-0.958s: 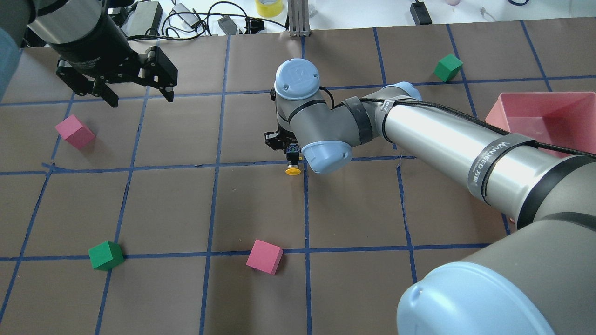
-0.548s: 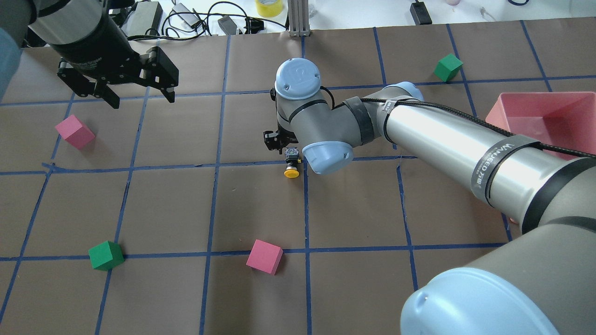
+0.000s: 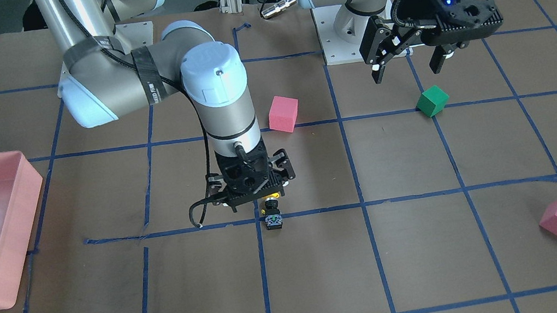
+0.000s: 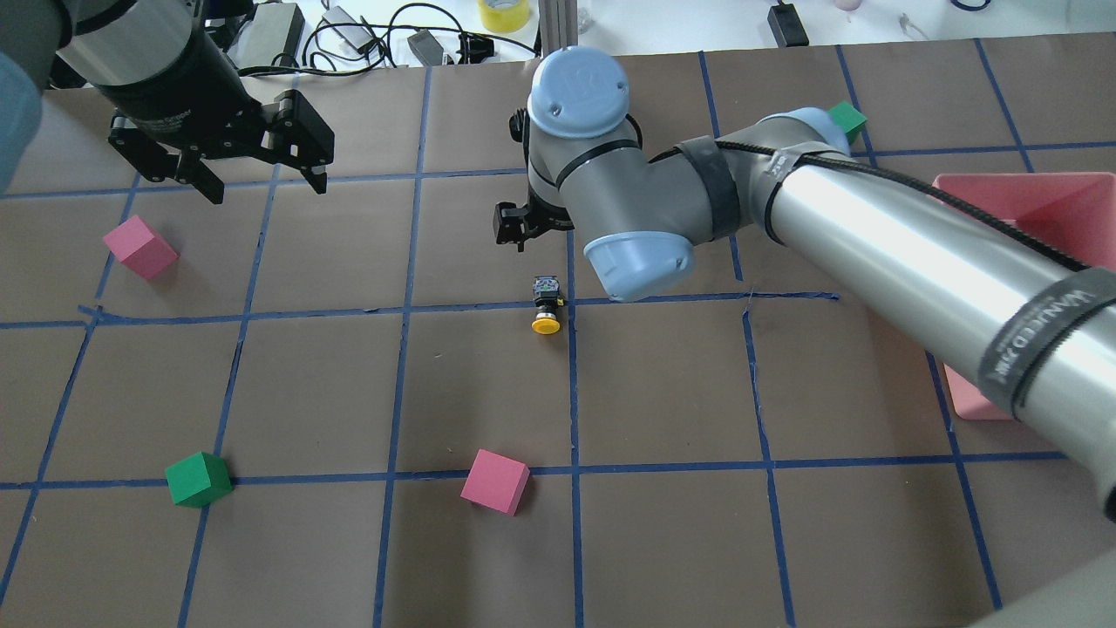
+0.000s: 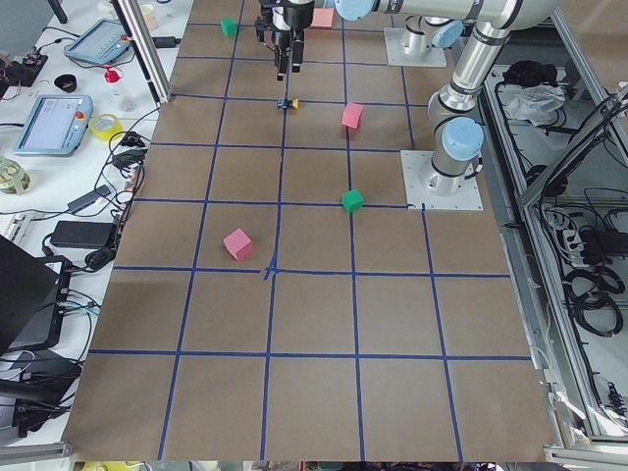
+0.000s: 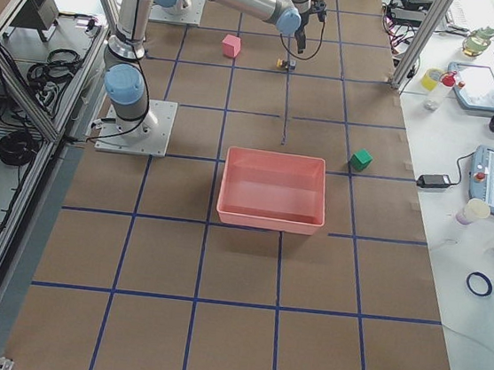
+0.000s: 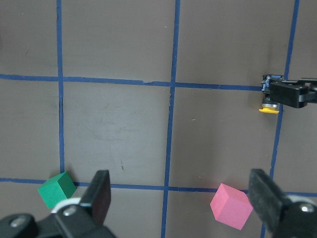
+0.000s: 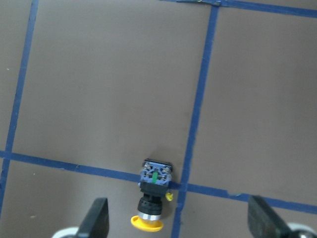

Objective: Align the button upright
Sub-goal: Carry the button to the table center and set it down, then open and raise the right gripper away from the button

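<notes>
button: the button [image 4: 546,305] lies on its side on the brown table [image 4: 349,392], across a blue tape line just beside a grid crossing. Yellow cap points toward the robot, dark, blue-patterned base away.
right gripper: the right gripper [image 8: 178,218] hangs over the button, clear of it. Its fingers [image 8: 97,217] are spread wide and hold nothing (in the wrist view the button sits low between them).
left gripper: the left gripper [image 4: 266,186] is raised over the table's far left, well apart from the button, fingers wide apart and empty.
cubes: a pink cube [image 4: 495,481] and a green cube [image 4: 199,479] sit on the robot's side. A second pink cube [image 4: 139,247] is near the left gripper. A second green cube [image 4: 846,118] is partly behind the right arm.
tray: a pink tray [image 4: 1046,196] sits on the robot's right, partly hidden by the arm.
</notes>
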{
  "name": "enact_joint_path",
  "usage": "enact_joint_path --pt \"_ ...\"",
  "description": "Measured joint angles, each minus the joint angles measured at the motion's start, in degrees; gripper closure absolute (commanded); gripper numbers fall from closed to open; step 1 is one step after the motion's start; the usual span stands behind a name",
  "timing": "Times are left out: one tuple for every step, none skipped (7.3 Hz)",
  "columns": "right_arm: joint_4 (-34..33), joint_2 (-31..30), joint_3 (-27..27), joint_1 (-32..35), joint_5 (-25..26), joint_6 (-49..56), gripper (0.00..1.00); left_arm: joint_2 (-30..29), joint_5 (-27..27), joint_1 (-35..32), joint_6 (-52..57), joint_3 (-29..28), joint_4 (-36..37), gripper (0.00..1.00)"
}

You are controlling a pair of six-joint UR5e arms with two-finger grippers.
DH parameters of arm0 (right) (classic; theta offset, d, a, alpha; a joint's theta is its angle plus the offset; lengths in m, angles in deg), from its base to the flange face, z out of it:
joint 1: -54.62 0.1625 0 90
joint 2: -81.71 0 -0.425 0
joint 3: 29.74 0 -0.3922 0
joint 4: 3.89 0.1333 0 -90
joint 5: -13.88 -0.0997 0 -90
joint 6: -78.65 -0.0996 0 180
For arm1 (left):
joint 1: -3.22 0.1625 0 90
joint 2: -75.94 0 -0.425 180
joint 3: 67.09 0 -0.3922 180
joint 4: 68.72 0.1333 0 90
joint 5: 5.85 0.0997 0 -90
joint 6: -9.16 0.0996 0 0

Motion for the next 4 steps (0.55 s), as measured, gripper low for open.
enact_joint_path --pt "9.2 -4.9 -1.6 -4.6 -0.4 2.0 0.0 -0.2 0.1 0.0 0.1 -0.2 0.9 0.0" --pt "18.9 -9.1 -4.1 -9.4 -0.6 4.8 0.0 -0.4 0.2 0.0 0.1 -0.2 1.7 0.0" --pt "28.4 -12.2 -7.6 -13.2 -0.7 6.8 0.0 -0.7 0.1 -0.1 -0.2 -0.2 2.7 0.0" --pt "35.8 -14.5 -11.4 -15.4 -0.8 7.8 0.0 -0.8 0.0 -0.2 -0.4 -0.2 4.4 0.0"
